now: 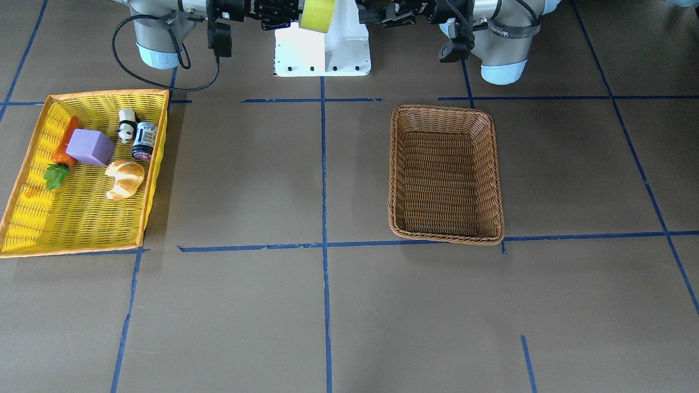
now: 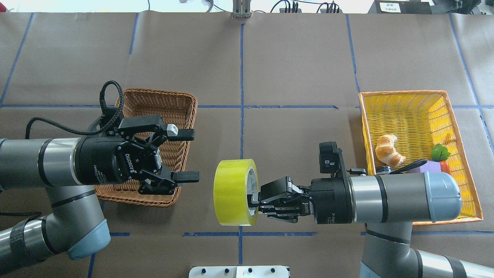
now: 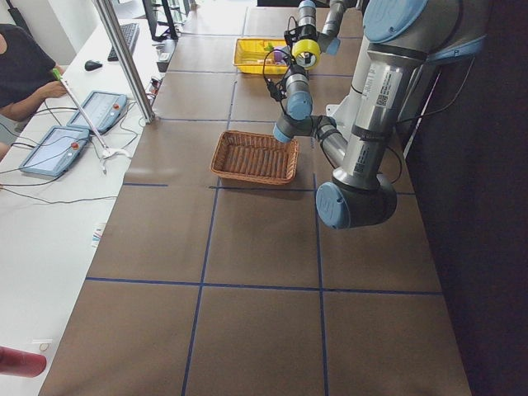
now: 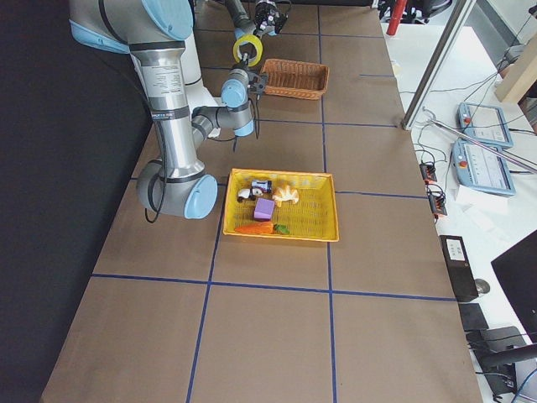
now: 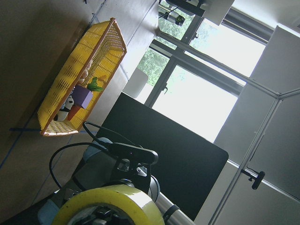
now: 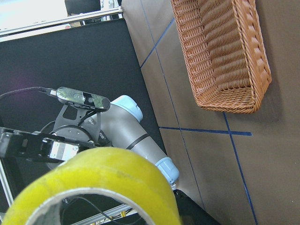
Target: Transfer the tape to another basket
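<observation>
We find the wide translucent yellow tape roll [image 1: 317, 13] cut off by the front view's top edge and by both wrist views' bottom edges. Overhead, right of the roll, the grey right arm [image 2: 401, 200] hides most of the purple block [image 2: 426, 166] and the orange carrot [image 2: 444, 166]. We cannot read the roll's inner label.

The tape [image 2: 231, 192] in the right claw [image 2: 252, 200] is translucent yellow, its core white-grey with small green print. Both claws are black; the left claw [image 2: 189, 155] bears white lettering. Beneath the left claw, the basket [image 2: 154, 101] is brown weave with a braided rim. Behind the right claw, the yellow basket [image 2: 401, 92] has an orange rim and holds a purple block [image 1: 90, 147], a golden-brown croissant [image 1: 125, 178], an orange carrot [image 1: 65, 147] with green leaves and a black-and-white panda [image 1: 126, 124]. The table [image 2: 301, 61] is brown, crossed by blue lines [image 2: 242, 77].
</observation>
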